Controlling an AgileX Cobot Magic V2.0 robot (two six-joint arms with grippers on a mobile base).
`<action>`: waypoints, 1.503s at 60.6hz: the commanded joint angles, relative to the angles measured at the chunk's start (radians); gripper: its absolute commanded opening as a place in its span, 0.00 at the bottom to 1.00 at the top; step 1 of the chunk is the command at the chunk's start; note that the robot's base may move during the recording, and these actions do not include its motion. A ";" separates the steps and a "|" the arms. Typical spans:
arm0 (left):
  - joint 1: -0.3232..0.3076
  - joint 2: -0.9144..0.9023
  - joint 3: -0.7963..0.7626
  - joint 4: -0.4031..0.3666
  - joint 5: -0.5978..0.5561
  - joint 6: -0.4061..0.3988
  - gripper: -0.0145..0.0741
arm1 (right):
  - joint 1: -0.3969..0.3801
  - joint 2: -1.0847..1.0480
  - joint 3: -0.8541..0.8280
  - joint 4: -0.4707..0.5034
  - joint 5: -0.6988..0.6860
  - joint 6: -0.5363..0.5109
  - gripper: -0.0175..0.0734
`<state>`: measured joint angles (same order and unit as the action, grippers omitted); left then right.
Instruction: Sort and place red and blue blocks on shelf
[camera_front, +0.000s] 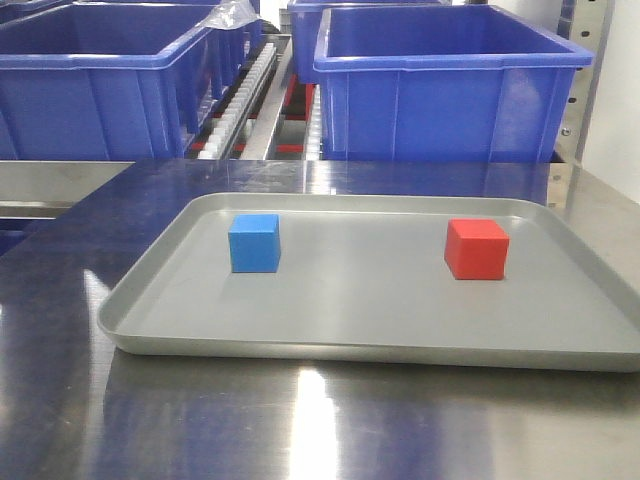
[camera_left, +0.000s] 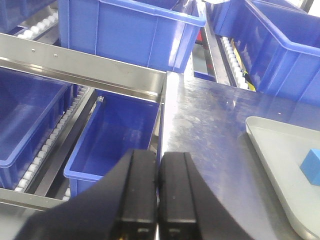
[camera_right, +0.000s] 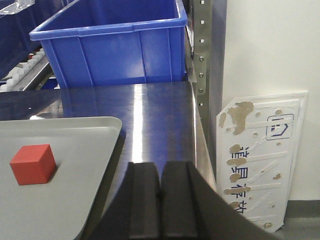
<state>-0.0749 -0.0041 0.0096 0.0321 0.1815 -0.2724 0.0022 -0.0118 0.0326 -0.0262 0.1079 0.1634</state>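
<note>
A blue block (camera_front: 254, 243) sits on the left part of a grey tray (camera_front: 380, 325), and a red block (camera_front: 476, 249) sits on its right part. The shelf (camera_front: 262, 95) with roller tracks runs behind the table. In the left wrist view my left gripper (camera_left: 159, 159) is shut with nothing in it, left of the tray (camera_left: 280, 150), where an edge of the blue block (camera_left: 312, 167) shows. In the right wrist view my right gripper (camera_right: 160, 170) is shut and holds nothing, right of the tray (camera_right: 75, 145) and the red block (camera_right: 33, 163). Neither gripper appears in the front view.
Large blue bins (camera_front: 445, 85) (camera_front: 100, 85) stand on the shelf behind the tray. More blue bins (camera_left: 117, 137) sit lower, left of the steel table (camera_left: 210, 125). A perforated steel post (camera_right: 201, 55) and a white placard (camera_right: 257, 157) stand at the table's right edge.
</note>
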 joint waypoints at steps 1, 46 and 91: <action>-0.003 -0.014 0.021 -0.006 -0.085 -0.001 0.31 | -0.003 -0.019 -0.025 -0.001 -0.093 -0.007 0.24; -0.003 -0.014 0.021 -0.006 -0.085 -0.001 0.31 | -0.003 -0.019 -0.025 -0.001 -0.093 -0.007 0.24; -0.003 -0.014 0.021 -0.006 -0.085 -0.001 0.31 | -0.002 -0.019 -0.025 -0.001 -0.137 -0.006 0.24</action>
<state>-0.0749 -0.0041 0.0096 0.0321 0.1815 -0.2724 0.0022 -0.0118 0.0326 -0.0262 0.0714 0.1634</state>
